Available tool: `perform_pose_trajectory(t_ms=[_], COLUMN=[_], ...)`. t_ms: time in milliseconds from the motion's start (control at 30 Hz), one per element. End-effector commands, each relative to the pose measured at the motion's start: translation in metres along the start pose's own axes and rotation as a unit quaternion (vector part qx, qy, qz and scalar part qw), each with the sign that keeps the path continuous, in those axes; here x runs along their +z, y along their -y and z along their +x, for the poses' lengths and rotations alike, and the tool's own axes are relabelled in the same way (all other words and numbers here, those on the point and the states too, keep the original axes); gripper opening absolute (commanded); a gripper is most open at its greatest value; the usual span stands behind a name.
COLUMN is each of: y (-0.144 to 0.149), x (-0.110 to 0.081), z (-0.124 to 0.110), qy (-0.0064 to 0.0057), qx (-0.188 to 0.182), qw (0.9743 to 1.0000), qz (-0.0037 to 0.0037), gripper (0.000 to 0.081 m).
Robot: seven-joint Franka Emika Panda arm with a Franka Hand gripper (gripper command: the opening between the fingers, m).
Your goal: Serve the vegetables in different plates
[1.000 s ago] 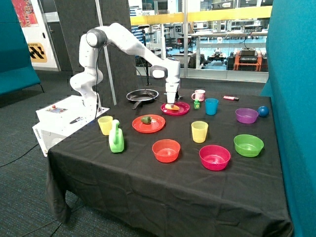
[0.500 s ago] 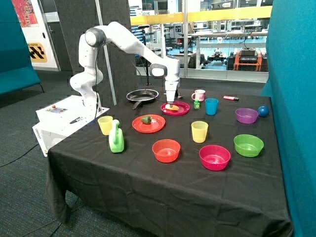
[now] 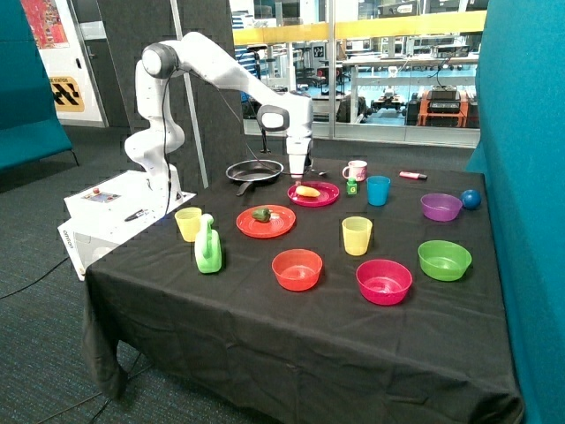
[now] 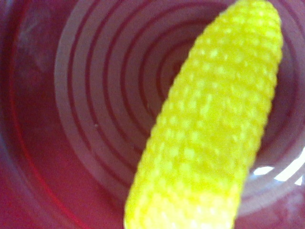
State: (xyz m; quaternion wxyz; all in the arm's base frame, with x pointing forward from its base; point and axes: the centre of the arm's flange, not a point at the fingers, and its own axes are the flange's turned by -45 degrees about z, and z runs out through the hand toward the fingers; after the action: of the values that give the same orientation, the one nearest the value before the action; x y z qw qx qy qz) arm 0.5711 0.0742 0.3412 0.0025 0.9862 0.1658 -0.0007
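The yellow-orange vegetable (image 3: pixel 307 191) lies on the magenta-pink plate (image 3: pixel 325 198) at the back of the table. The wrist view shows it close up as a bumpy yellow oblong piece (image 4: pixel 209 129) lying on the plate's ringed magenta surface (image 4: pixel 86 105). The dark green vegetable (image 3: pixel 261 214) lies on the red-orange plate (image 3: pixel 275 226) nearer the front. My gripper (image 3: pixel 298 174) hangs a little above the magenta plate's edge on the frying pan's side, apart from the yellow piece and holding nothing that I can see.
A black frying pan (image 3: pixel 254 170) is to the left of the gripper. A small green bottle (image 3: pixel 351 185), a pink mug (image 3: pixel 356 170) and a blue cup (image 3: pixel 378 190) stand beside the magenta plate. Two yellow cups, a green jug (image 3: pixel 208 246) and several bowls sit toward the front.
The gripper has risen from the yellow piece and shifted slightly toward the frying pan. The yellow piece stays on the magenta plate.
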Motion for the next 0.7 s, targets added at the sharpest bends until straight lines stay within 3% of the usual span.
perform_pose_trajectory(t_ms=[0,333,667], y=[-0.008,-0.027,-0.039], x=[-0.015,-0.016,-0.039], z=[-0.022,-0.035,-0.050], qy=[-0.0011,-0.0011,-0.0011], qx=[-0.010,-0.013,-0.033], qw=[0.9999,0.9999,0.9994], qz=[0.00232,0.00232,0.00230], gripper=[0.0680,0.0676,0.0673])
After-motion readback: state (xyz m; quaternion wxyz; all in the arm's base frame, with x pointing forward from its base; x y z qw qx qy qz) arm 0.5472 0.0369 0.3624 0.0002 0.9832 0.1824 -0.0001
